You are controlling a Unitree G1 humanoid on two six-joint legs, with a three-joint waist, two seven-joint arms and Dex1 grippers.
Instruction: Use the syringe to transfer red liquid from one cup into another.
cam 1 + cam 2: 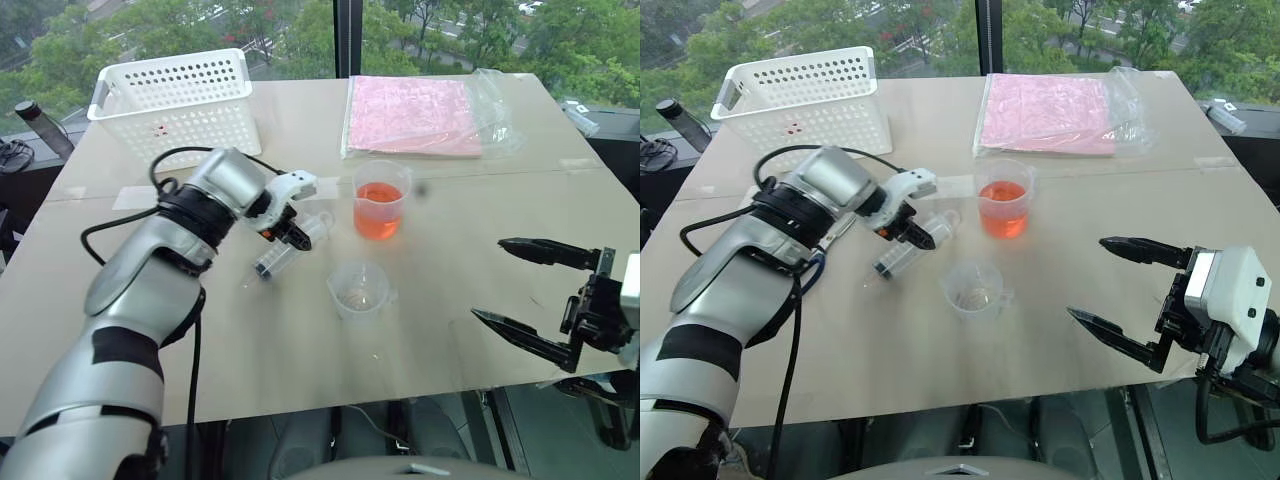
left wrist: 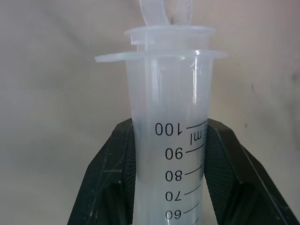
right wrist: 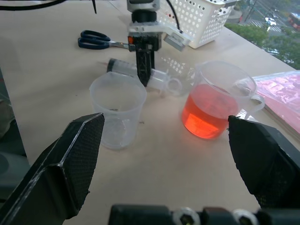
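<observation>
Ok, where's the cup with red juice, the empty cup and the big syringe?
Red-liquid cup (image 1: 379, 208), left eye view, on its wall at the liquid.
Empty cup (image 1: 359, 290), left eye view, on its clear wall.
Syringe (image 2: 171, 140), left wrist view, on the barrel by the printed marks.

Beige table (image 3: 56, 79): clear plastic beaker holding orange-red liquid (image 3: 208, 115); empty clear plastic beaker (image 3: 118, 110) near it. Left of them, a large clear plastic syringe (image 3: 140, 71) lying flat, left gripper (image 3: 145, 75) closed on its barrel. Blue-handled scissors (image 3: 98, 40); white perforated basket (image 3: 201, 18); pink sheet, possibly bagged (image 3: 281, 93). Right gripper's (image 3: 173, 164) jaws wide apart.
</observation>
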